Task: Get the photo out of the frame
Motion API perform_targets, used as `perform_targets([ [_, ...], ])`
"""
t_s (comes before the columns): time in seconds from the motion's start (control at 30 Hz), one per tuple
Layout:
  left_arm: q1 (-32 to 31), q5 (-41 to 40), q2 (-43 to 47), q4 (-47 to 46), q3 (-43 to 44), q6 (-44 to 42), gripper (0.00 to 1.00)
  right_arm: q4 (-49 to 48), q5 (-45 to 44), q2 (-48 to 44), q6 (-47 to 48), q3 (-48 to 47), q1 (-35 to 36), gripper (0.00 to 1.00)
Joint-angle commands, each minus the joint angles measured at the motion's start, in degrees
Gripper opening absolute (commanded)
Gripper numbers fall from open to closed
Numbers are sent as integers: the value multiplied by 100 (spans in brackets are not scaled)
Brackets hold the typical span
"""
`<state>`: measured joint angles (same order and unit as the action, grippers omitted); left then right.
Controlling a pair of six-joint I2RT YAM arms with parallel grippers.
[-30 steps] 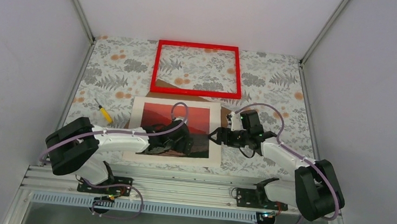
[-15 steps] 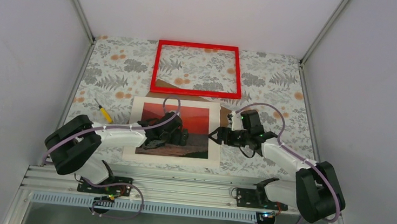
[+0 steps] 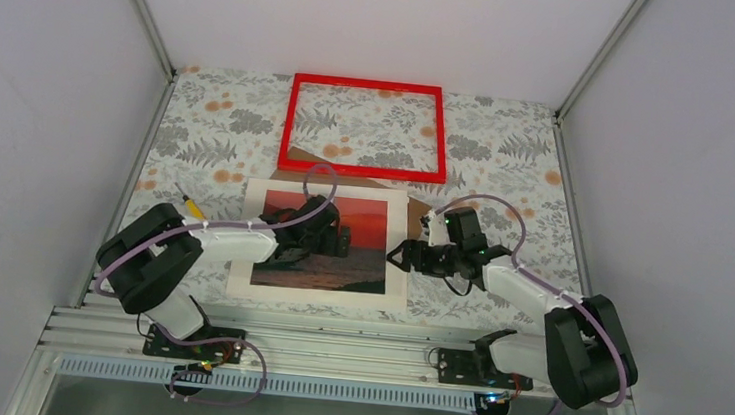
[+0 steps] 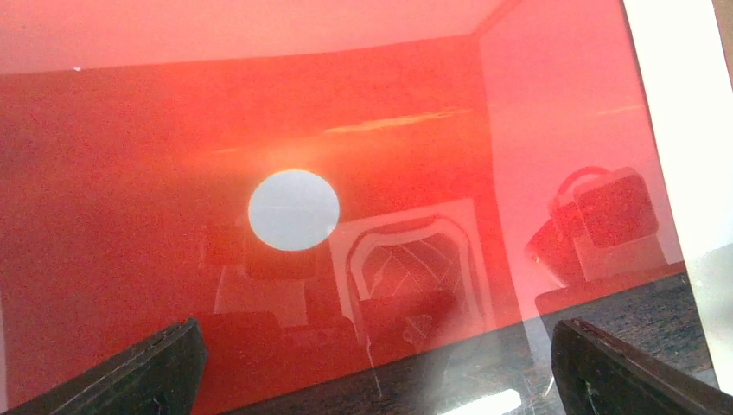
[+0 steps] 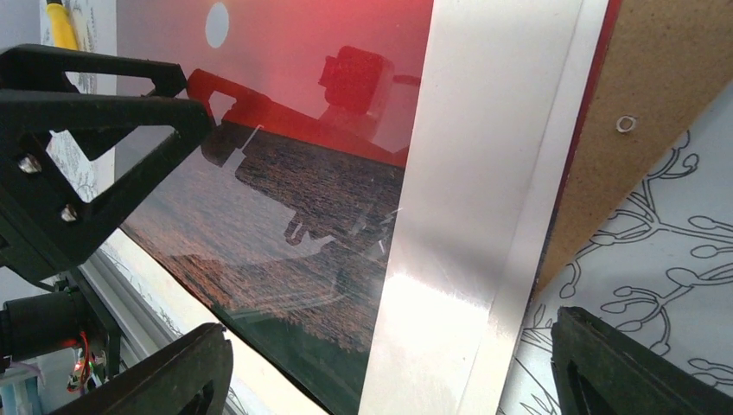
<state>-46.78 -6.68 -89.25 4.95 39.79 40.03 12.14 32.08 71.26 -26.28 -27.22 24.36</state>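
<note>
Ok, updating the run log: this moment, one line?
thin red frame: empty; red sunset photo: lying outside it; left fingers: open; right fingers: open

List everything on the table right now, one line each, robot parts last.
frame: one, bright red, empty, far centre of the table
photo: one, red-orange sunset over dark water, flat at near centre
white border: one, white, around the photo
backing board: one, brown, showing past the border's far and right edges
tool: one, yellow handle, left of the photo, partly hidden
tablecloth: one, grey floral with orange spots
left gripper: one, black, open, over the photo
right gripper: one, black, open, at the border's right edge
</note>
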Motion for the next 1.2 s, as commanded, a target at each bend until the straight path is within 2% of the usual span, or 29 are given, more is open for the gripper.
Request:
perform_targets([
  [0.0, 104, 97, -144, 391, -66, -10, 100, 161, 96, -51, 56, 111, 51, 83],
  [0.4, -104, -154, 1165, 1138, -392, 256, 100, 637, 196, -672, -400, 483, 166, 83],
  [0.87, -42, 124, 738, 845, -664, 357, 100, 206, 515, -421, -530, 595, 398, 82],
  [1.17, -44, 157, 678, 806, -649, 330, 100, 273, 625, -665, -623, 433, 432, 81],
])
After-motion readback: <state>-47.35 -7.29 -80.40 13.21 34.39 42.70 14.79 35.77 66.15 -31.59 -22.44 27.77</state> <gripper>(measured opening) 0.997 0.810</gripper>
